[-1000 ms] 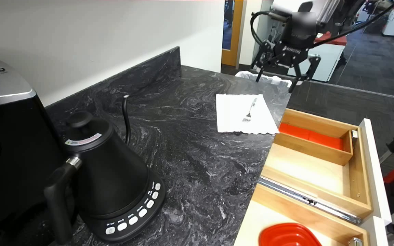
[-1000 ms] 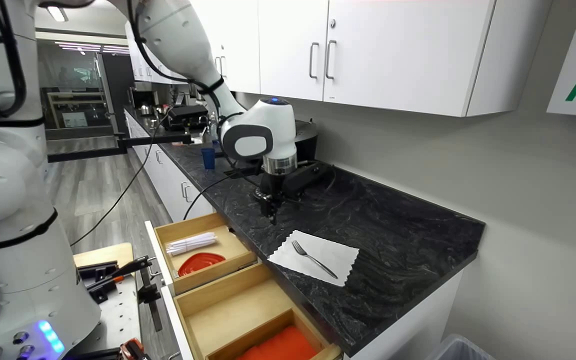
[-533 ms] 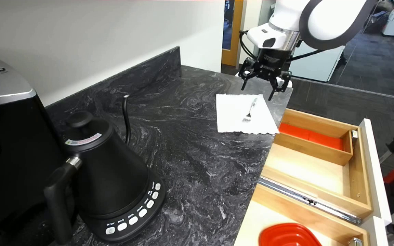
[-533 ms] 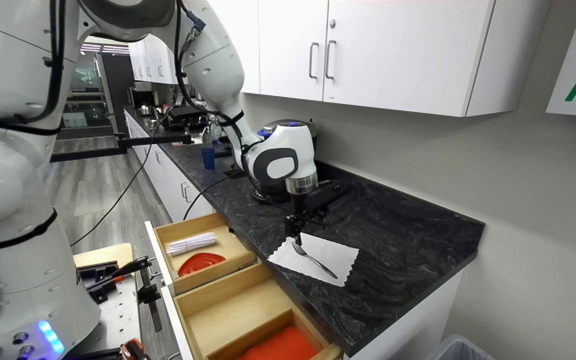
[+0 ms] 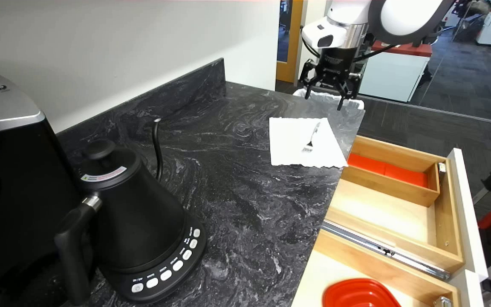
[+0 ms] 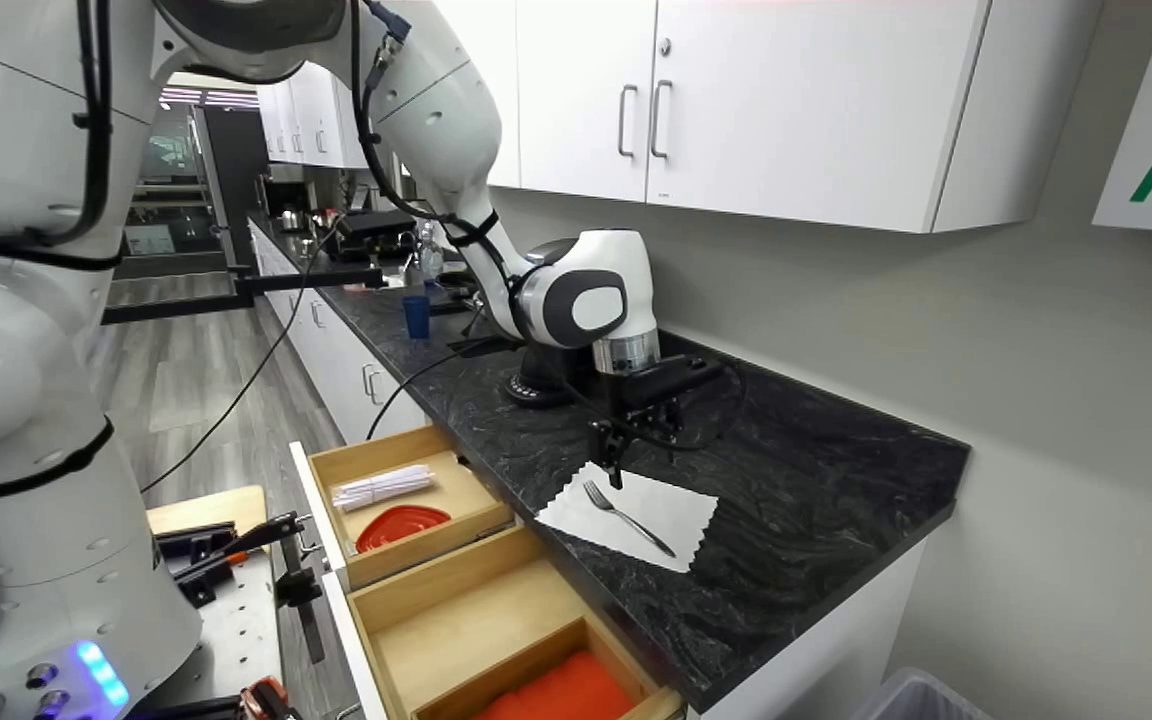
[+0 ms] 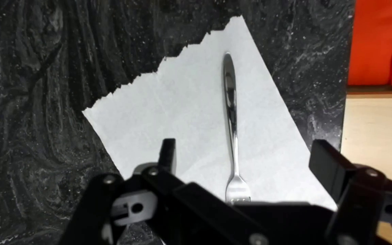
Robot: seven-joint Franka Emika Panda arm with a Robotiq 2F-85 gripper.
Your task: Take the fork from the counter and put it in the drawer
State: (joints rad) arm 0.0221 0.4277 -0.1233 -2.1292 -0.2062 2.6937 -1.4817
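The fork (image 5: pixel 313 137) lies on a white napkin (image 5: pixel 286 143) on the dark marbled counter (image 5: pixel 245 187); the fork also shows in an exterior view (image 6: pixel 628 518). My gripper (image 5: pixel 323 101) is open and empty, held above the counter near the napkin; it also shows in an exterior view (image 6: pixel 614 478). In the wrist view the fork's handle (image 7: pixel 230 102) runs up between my spread fingertips (image 7: pixel 245 153), and the tine ends are hidden behind the gripper body. The drawer (image 5: pixel 388 209) stands open beside the counter's edge, with an orange-red compartment (image 5: pixel 386 170); the drawer also shows in an exterior view (image 6: pixel 476 620).
A second open drawer holds a red dish (image 6: pixel 404 526) and a white bundle (image 6: pixel 383 487). A black kettle (image 5: pixel 139 213) and a coffee machine (image 5: pixel 11 179) stand on the counter. White cabinets (image 6: pixel 786 110) hang above it. A wall runs along the back.
My gripper has moved along the counter to the napkin, dropped, then risen slightly over the last half second. The fork, napkin and drawers have not moved. The gripper stays open.
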